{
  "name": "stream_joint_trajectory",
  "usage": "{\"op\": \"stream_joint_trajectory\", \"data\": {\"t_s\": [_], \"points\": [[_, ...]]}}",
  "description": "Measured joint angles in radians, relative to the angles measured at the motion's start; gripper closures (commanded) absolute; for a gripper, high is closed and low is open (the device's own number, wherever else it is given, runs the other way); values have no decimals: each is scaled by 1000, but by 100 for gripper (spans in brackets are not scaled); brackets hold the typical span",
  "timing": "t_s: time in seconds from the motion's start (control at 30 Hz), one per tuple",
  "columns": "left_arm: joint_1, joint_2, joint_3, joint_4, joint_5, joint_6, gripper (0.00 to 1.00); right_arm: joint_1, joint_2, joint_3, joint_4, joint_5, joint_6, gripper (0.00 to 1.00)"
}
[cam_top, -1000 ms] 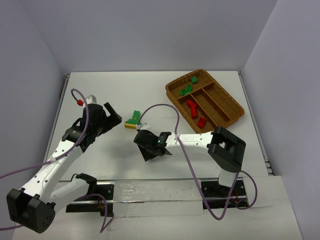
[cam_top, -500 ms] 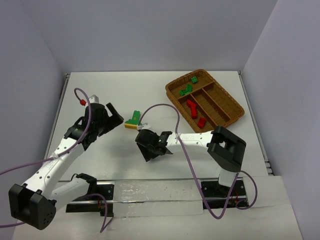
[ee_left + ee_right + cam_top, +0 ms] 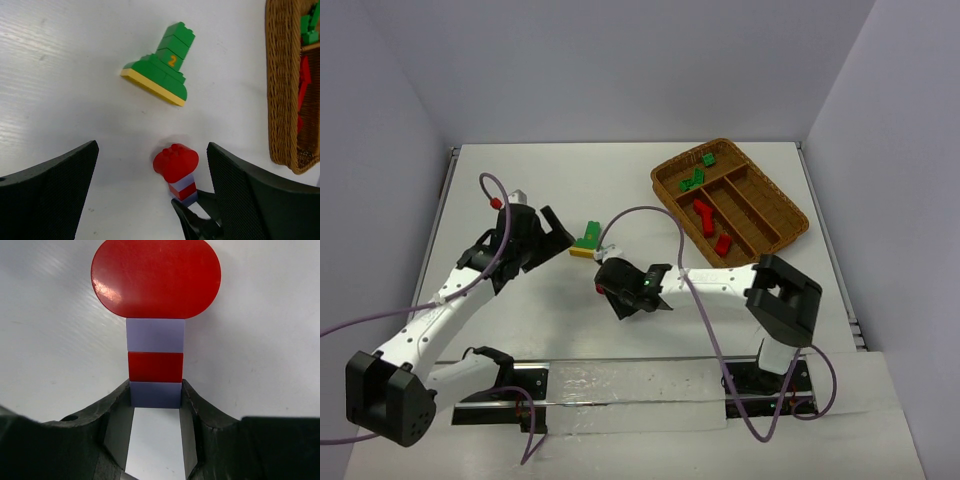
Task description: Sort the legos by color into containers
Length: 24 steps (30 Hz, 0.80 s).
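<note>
Nearest the arm bases, the right gripper [image 3: 156, 396] has its black jaws pinched narrow on the lilac bottom block of a small plastic lego stack of lilac and red bands with a rounded red cap [image 3: 155, 325]. The stack sticks out past the fingertips, low over the white table [image 3: 620, 190]; whether it touches the surface cannot be told.

A little farther and to the left, the left gripper [image 3: 555, 232] hangs with its jaws spread wide and nothing between them. Its wrist camera looks down on the capped stack and, beyond it, a green studded lego cluster on a yellow base plate [image 3: 160, 75], which lies alone on the table between the two grippers.

Farthest off, at the right, sits the rectangular brown woven wicker tray [image 3: 770, 182]. Green bricks [image 3: 692, 181] lie in its far-left part and red bricks [image 3: 703, 213] in a long section beside them.
</note>
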Motion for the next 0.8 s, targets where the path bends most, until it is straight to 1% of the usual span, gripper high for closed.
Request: {"op": "stream_joint_trajectory", "data": {"t_s": [0.1, 0.2, 0.33, 0.4, 0.5, 0.63, 0.8], "points": [[7, 37, -16, 57, 67, 4, 3, 0, -100, -54, 41, 13, -30, 98], [18, 66, -67, 128, 163, 0, 1, 0, -182, -75, 67, 40, -57, 98], [30, 64, -155, 234, 332, -17, 2, 0, -236, -79, 113, 65, -82, 98], [57, 64, -197, 305, 429, -26, 3, -2, -254, -89, 130, 75, -93, 99], [90, 63, -243, 394, 527, -50, 3, -7, -269, -100, 139, 78, -108, 99], [108, 59, -298, 524, 608, -113, 3, -19, -281, -110, 144, 77, -118, 100], [111, 56, -336, 659, 671, -195, 3, -25, -282, -111, 151, 73, -127, 100]]}}
